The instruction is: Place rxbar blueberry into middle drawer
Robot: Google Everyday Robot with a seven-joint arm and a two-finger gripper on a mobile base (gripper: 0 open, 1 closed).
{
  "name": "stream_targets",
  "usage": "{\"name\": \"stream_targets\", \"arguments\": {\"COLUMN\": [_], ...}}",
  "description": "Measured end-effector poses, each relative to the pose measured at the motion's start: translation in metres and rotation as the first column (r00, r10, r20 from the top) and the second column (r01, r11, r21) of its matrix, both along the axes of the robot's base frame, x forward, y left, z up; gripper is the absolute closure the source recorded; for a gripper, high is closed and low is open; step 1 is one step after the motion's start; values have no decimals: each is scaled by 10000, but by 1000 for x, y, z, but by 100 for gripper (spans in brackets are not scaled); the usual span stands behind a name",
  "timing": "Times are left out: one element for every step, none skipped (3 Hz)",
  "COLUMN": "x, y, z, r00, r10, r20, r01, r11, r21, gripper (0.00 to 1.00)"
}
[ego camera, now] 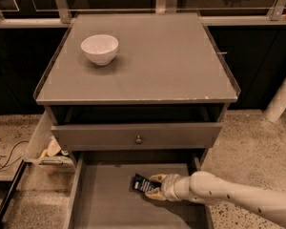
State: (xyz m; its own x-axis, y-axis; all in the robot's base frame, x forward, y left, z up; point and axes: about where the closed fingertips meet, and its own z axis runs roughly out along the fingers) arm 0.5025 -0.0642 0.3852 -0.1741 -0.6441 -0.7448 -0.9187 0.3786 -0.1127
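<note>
Middle drawer (105, 204), pulled open, with 1 item inside: the rxbar blueberry (142, 183), near the rear of the grey floor. The gripper (151, 187) reaches in from the right, its 2 fingers opening at the bar. A white bowl (99, 48) stands on the cabinet top (171, 56).

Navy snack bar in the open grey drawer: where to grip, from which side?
Pinch its right end, coming from the right. The dark navy-blue flat snack bar is small and thin, low in the wide grey middle drawer, so an end pinch fits. The gripper is there, fingers opening at that end.
</note>
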Motion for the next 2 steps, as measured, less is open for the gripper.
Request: {"name": "stream_targets", "arguments": {"x": [0, 0], "y": [0, 0], "z": [0, 0], "r00": [10000, 10000], "r10": [0, 0], "r20": [0, 0], "r01": [0, 0], "r11": [10000, 10000], "r21": [0, 0], "gripper": [11, 0]}}
